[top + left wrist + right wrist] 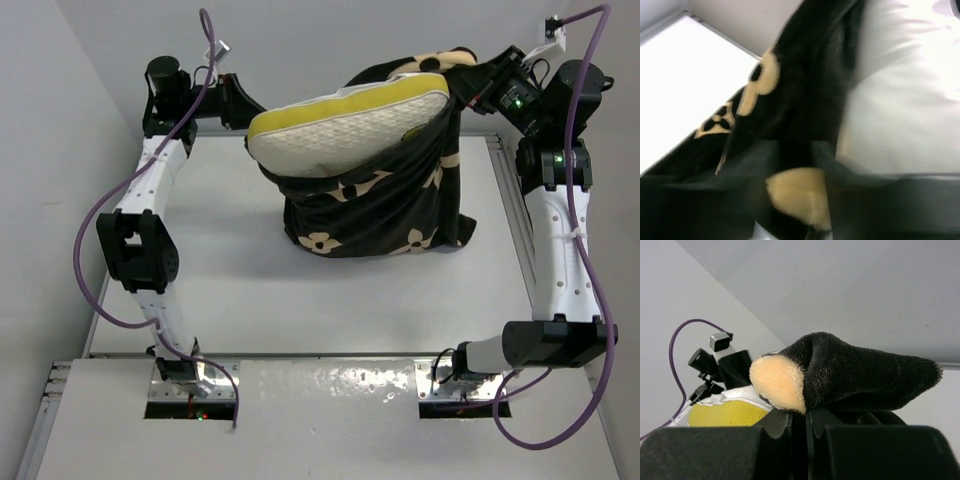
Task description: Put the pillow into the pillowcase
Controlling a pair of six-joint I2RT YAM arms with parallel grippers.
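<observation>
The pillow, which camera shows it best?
The top external view: the pillow shows its cream face and yellow band, sticking out of the pillowcase. Left wrist gives a blurred white patch; right wrist only a yellow sliver.

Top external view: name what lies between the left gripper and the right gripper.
The pillow, its lower part inside the pillowcase, fills that stretch; the top external view shows it.

A flat white rectangular table (220,290) carries a black, velvety, tan-flowered pillowcase (370,220). Its bunched bottom edge rests on the far half, right of centre, near the right rim.
</observation>
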